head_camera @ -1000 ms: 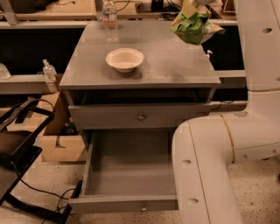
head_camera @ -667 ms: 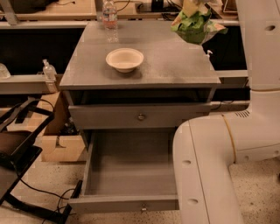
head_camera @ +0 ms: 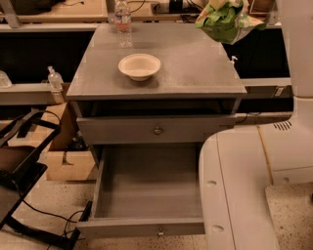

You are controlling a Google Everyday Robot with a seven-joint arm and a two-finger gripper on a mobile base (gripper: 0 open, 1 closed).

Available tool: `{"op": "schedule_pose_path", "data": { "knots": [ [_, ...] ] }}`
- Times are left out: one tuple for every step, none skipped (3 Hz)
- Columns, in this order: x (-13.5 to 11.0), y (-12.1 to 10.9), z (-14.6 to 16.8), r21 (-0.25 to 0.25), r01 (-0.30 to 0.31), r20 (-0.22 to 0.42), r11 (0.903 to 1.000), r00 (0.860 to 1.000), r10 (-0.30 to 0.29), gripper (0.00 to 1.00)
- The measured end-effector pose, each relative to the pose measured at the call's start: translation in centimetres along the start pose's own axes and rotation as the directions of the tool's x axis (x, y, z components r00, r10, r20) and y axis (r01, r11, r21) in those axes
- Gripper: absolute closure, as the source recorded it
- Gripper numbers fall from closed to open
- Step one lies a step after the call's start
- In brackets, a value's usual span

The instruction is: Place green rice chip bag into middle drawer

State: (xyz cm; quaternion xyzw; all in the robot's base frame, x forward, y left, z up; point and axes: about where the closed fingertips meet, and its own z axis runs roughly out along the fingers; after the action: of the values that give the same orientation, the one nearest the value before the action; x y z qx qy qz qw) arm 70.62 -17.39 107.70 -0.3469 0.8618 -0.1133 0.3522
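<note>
Lab or workshop setting: grey desk [head_camera: 195, 73] on speckled floor [head_camera: 39, 195] with loose cables [head_camera: 46, 215], workbench [head_camera: 73, 12] behind, cardboard box [head_camera: 68, 163] alongside. Pincer [head_camera: 221, 5] at top right, clamped on green rice chip bag [head_camera: 227, 24].

The end effector [head_camera: 221, 5], clamped on the bag [head_camera: 227, 23] that hangs just beneath it, has drifted slightly right and upward, nearer the top edge, over the back right corner of the bench [head_camera: 195, 68].
</note>
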Motion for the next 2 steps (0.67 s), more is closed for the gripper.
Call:
{"op": "schedule_pose_path", "data": {
  "knots": [
    [-0.07,0.00,0.04,0.002,0.001,0.001,1.0000,1.000,-0.001,1.00],
    [-0.95,-0.11,0.77,-0.003,0.005,0.011,1.0000,1.000,-0.005,1.00]
  ]
}}
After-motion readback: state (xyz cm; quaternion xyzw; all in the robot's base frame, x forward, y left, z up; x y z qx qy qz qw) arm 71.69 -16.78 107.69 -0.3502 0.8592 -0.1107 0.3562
